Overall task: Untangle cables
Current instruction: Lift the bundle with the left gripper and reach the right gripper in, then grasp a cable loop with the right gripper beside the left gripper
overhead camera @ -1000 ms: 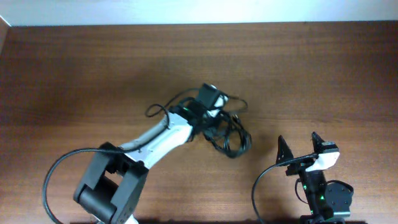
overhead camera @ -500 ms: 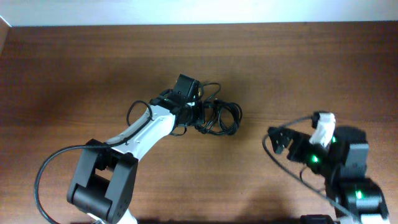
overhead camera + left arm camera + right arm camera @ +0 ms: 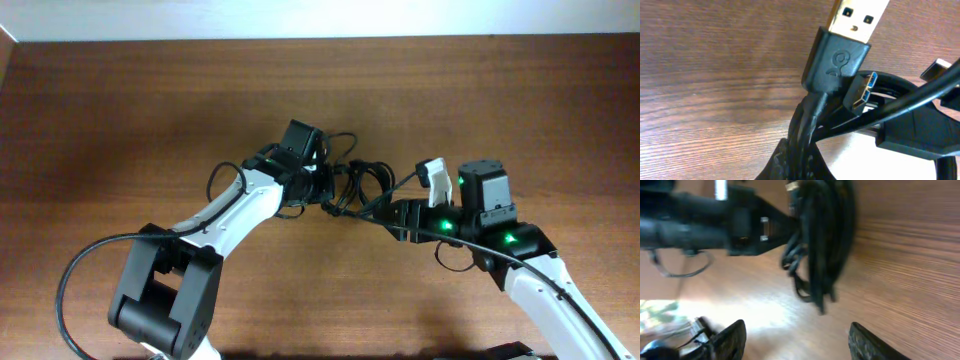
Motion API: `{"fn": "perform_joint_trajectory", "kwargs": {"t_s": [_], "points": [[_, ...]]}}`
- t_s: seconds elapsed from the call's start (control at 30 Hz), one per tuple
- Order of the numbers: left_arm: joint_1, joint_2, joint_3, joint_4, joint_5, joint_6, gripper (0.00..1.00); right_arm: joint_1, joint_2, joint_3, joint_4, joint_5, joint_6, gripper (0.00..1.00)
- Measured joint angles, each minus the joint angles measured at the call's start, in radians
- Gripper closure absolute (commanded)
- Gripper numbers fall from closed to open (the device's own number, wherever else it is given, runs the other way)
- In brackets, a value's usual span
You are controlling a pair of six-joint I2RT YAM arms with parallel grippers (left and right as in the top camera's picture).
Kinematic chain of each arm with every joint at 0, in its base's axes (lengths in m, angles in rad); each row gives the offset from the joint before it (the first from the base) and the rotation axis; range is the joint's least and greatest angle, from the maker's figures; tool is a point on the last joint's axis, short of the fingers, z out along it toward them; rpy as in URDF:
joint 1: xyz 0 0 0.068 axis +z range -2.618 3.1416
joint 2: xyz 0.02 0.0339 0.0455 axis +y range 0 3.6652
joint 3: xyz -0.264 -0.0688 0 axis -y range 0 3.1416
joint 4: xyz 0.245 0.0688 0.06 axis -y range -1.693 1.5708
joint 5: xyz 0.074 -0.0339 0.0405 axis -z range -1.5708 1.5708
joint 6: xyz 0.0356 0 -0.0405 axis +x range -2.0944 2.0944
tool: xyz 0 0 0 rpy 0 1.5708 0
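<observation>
The cables (image 3: 357,186) are a tangled bundle of thin black cords at the table's middle. My left gripper (image 3: 322,188) is shut on several of their strands at the bundle's left side. In the left wrist view the strands (image 3: 807,120) run up from between the jaws (image 3: 802,157) to a gold USB plug (image 3: 847,35) and a small blue-tipped plug (image 3: 862,96). My right gripper (image 3: 385,207) is open and empty, just right of the bundle. In the right wrist view the bundle (image 3: 822,235) hangs ahead of the open fingers (image 3: 800,342), apart from them.
The brown wooden table (image 3: 150,110) spreads all round. A pale wall edge (image 3: 300,20) runs along the back. The left arm (image 3: 230,225) crosses from the front left. The right arm (image 3: 540,290) comes from the front right. My left gripper body (image 3: 715,220) shows in the right wrist view.
My left gripper carried the bundle a little left and back, then held still. My right arm swung from the front right corner up to the bundle's right side, fingers open.
</observation>
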Motion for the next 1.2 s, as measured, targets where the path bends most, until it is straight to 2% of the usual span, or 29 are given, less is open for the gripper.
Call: {"fn": "perform_joint_trajectory", "kwargs": {"t_s": [0.2, 0.23, 0.3, 0.37, 0.43, 0.47, 0.57, 0.63, 0.67, 0.83, 1.07, 1.13, 1.2], "points": [[-0.021, 0.000, 0.000, 0.000, 0.018, -0.003, 1.00, 0.001, 0.000, 0.000, -0.017, 0.106, 0.006, 0.30], [-0.036, 0.000, 0.000, 0.000, 0.018, -0.003, 1.00, 0.001, 0.000, 0.000, -0.017, 0.109, 0.006, 0.33], [-0.081, 0.000, 0.000, 0.005, 0.020, -0.004, 1.00, 0.001, 0.000, 0.000, -0.017, 0.114, 0.007, 0.54], [-0.105, 0.000, 0.000, 0.009, 0.026, -0.004, 1.00, 0.002, 0.000, 0.000, -0.018, 0.116, 0.008, 0.68], [-0.106, 0.000, 0.000, 0.011, 0.024, -0.006, 1.00, 0.002, 0.000, 0.000, -0.018, 0.118, 0.011, 0.68], [-0.106, 0.000, 0.000, 0.012, 0.021, -0.007, 1.00, 0.002, 0.000, 0.000, -0.018, 0.119, 0.011, 0.57], [-0.106, 0.000, 0.000, 0.012, 0.011, -0.007, 1.00, 0.002, 0.000, 0.000, -0.018, 0.119, 0.012, 0.44], [-0.106, 0.000, 0.000, 0.016, 0.005, -0.007, 1.00, 0.002, 0.000, 0.000, -0.018, 0.119, 0.016, 0.45], [-0.106, 0.000, 0.000, 0.016, -0.002, -0.012, 1.00, 0.002, 0.000, 0.000, -0.018, 0.119, 0.016, 0.50], [-0.105, 0.000, 0.000, 0.016, -0.032, -0.026, 1.00, 0.002, 0.000, 0.000, -0.021, 0.122, 0.019, 0.96], [-0.105, 0.000, 0.000, 0.016, -0.036, -0.041, 1.00, 0.002, 0.000, 0.000, -0.032, 0.143, 0.019, 0.96], [-0.099, 0.000, 0.000, 0.014, -0.035, -0.069, 1.00, 0.002, 0.000, 0.000, -0.033, 0.145, 0.017, 0.96], [-0.069, 0.000, 0.000, -0.014, -0.023, -0.151, 1.00, 0.002, 0.000, 0.000, -0.036, 0.121, -0.030, 0.96]]}}
